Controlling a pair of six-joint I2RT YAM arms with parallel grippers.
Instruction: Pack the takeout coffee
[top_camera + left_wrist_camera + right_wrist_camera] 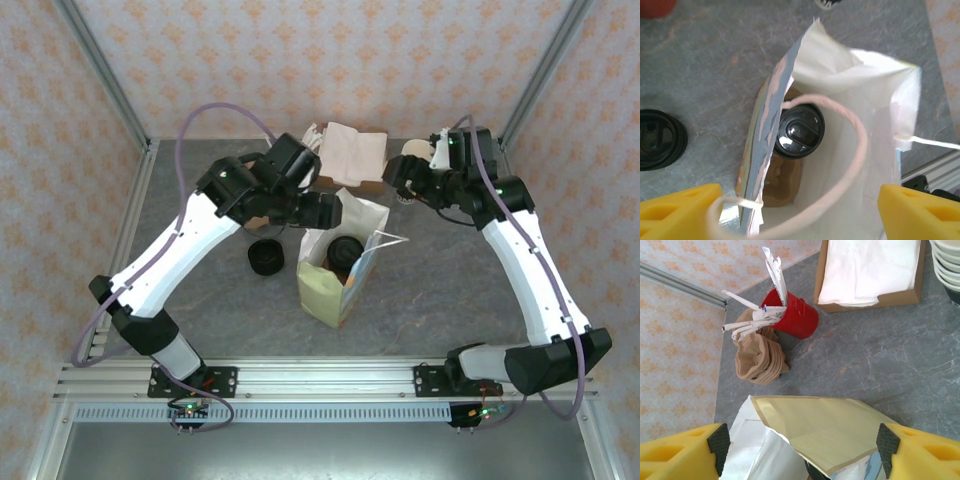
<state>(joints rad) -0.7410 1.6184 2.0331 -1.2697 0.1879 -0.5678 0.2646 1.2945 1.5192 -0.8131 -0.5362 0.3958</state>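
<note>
coffee (799, 131) stands upright and lidded inside the bag (875, 100), straight below my left hand (800, 207), whose fingers stand apart, empty. right hand (800, 452), also apart and empty, hangs behind the bag; left is nearer, i judge.

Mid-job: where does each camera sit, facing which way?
Top external: above, behind the robot, looking down at the table; left arm, right arm show.
Left wrist: above the paper bag, looking in at the lidded cup; left gripper at bottom.
Right wrist: over the bag's rim, facing the red cup; right gripper at bottom.
All share the bag.
</note>
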